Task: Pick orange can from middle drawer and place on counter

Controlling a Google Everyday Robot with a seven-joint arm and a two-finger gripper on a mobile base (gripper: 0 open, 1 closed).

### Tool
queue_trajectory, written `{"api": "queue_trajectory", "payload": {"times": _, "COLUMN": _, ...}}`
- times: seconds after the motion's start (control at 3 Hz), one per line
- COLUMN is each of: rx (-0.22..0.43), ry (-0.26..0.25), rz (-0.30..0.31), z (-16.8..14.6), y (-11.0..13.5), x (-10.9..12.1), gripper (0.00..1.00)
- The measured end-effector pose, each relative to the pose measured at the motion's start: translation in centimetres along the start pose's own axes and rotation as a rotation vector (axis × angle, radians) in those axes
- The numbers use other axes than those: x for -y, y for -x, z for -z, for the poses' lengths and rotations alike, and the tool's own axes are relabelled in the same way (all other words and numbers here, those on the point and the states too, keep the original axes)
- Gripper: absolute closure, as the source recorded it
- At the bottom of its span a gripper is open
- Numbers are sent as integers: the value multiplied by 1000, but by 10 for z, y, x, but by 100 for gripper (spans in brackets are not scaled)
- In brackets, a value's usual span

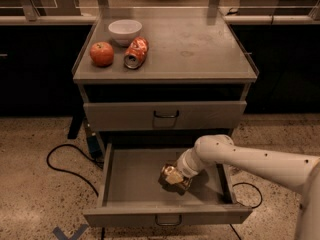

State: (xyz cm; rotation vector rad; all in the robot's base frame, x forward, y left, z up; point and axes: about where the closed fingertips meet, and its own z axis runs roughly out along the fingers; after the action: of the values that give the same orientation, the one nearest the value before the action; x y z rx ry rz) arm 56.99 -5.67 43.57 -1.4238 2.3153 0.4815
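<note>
The hand (177,178) reaches into the open middle drawer (165,216), right at the orange can (168,174), which hangs above mid-floor, apart from every wall; it grips the can. Bowl (125,31), apple (101,53) and red-white can (136,53) crowd the worktop's (205,49) left side.

two cans (136,53) (168,174), one apple (101,53), one bowl (125,31), one gripper (177,178) in drawer (131,186).

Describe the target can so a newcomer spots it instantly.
Below the grey counter, look in the pulled-out middle drawer. Near its middle hangs a small gold-bronze can, with the gripper right at it. The only other can is red-orange and white, up top beside an apple.
</note>
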Motion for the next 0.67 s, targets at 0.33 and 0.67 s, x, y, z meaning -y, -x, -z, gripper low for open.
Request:
{"api": "queue_trajectory", "payload": {"times": 0.33, "rx": 3, "ry": -135, "rz": 62, "z": 50, "y": 26, "x": -20, "gripper": 100}}
{"api": "queue_trajectory", "payload": {"times": 0.67, "rx": -9, "ry": -218, "rz": 103, "z": 115, "y": 50, "x": -47, "gripper": 100}}
